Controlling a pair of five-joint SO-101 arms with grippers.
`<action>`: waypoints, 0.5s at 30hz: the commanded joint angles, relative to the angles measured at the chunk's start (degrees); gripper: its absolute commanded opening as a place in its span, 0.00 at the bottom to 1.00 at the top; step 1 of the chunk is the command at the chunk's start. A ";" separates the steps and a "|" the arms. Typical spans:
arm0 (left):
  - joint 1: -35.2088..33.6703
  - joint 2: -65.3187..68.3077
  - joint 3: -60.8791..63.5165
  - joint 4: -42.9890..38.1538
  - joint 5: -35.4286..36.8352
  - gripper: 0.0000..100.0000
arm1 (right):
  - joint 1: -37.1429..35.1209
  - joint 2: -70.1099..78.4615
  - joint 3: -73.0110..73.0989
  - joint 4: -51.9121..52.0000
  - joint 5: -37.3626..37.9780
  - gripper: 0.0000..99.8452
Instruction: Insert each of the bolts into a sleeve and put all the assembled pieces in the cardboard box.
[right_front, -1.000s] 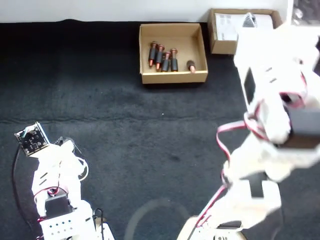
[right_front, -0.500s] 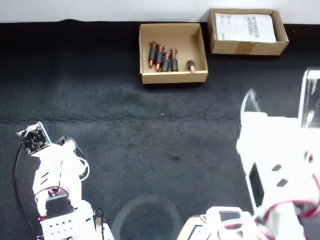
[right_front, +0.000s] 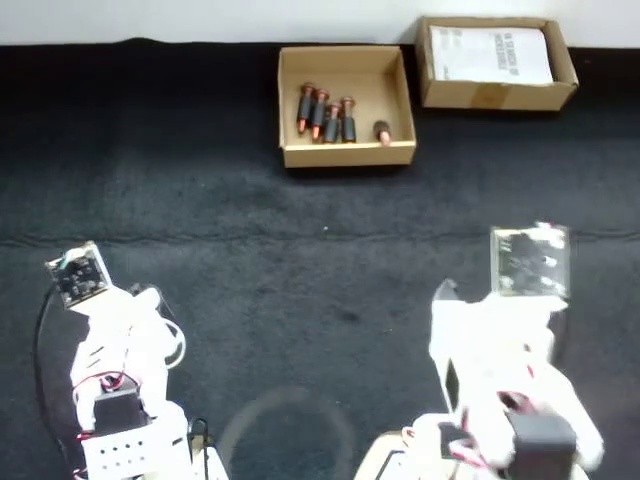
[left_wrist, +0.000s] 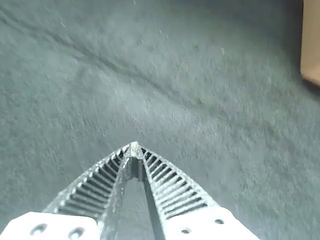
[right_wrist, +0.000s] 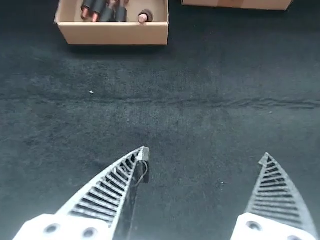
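Now my right arm has drawn back: a second ago it stretched out beside the far boxes and covered part of the second box (right_front: 495, 95), and since then it has folded in toward its base. My right gripper (right_wrist: 204, 153) stands wide open with nothing between the fingers, above the black cloth (right_front: 300, 260). The cardboard box (right_front: 345, 155) lies well ahead of these jaws and off to their left, well apart from them. Inside it the assembled pieces (right_front: 325, 112) lie as they did before, four side by side and a fifth (right_front: 382, 131) a little apart toward the box's right wall. That fifth one may be standing on end, though I cannot be sure. My left gripper (left_wrist: 134, 147) is closed, tips touching and holding nothing, low over the cloth. Its arm has barely shifted. From these left jaws the box is far ahead and to the right.
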 joint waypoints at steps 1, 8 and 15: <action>3.47 -0.75 1.10 6.95 -0.09 0.01 | 0.57 -4.97 20.35 -13.93 -0.35 0.31; 3.82 -0.75 1.10 11.16 0.00 0.01 | 0.57 -15.60 44.53 -24.22 0.00 0.31; 3.74 -0.75 1.10 20.92 -0.09 0.01 | 0.57 -23.16 54.37 -20.44 -0.44 0.31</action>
